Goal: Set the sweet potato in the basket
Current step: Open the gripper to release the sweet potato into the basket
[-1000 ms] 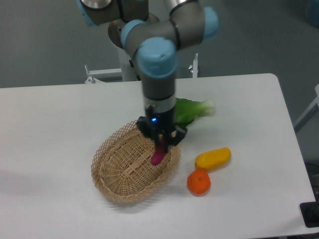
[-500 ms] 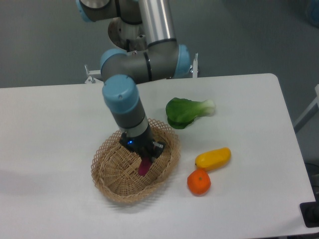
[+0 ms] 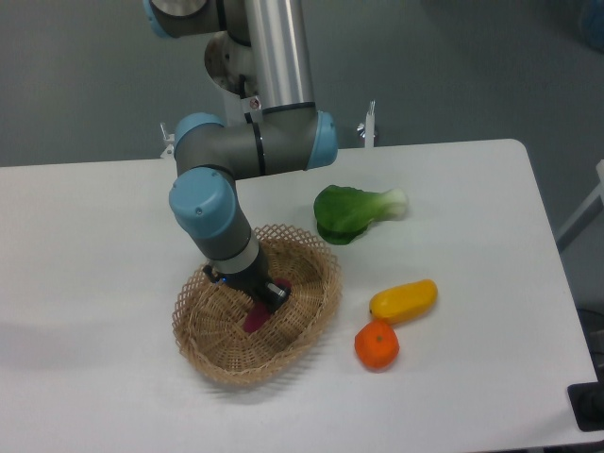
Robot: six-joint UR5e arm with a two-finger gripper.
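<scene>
Your gripper [image 3: 261, 300] is clamped on the sweet potato [image 3: 255, 318], low inside the wicker basket [image 3: 217, 354], its tip near the weave. If you press lower, you risk jamming it into the floor and dragging the basket.

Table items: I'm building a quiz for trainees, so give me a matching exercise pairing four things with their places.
1. sweet potato
2. orange fruit
3. leafy green vegetable
4. yellow vegetable

a. behind the basket, to its right
b. inside the basket, at the gripper
c. nearest the front edge
d. between the green and the orange

Pairs: 1-b, 2-c, 3-a, 4-d
</scene>
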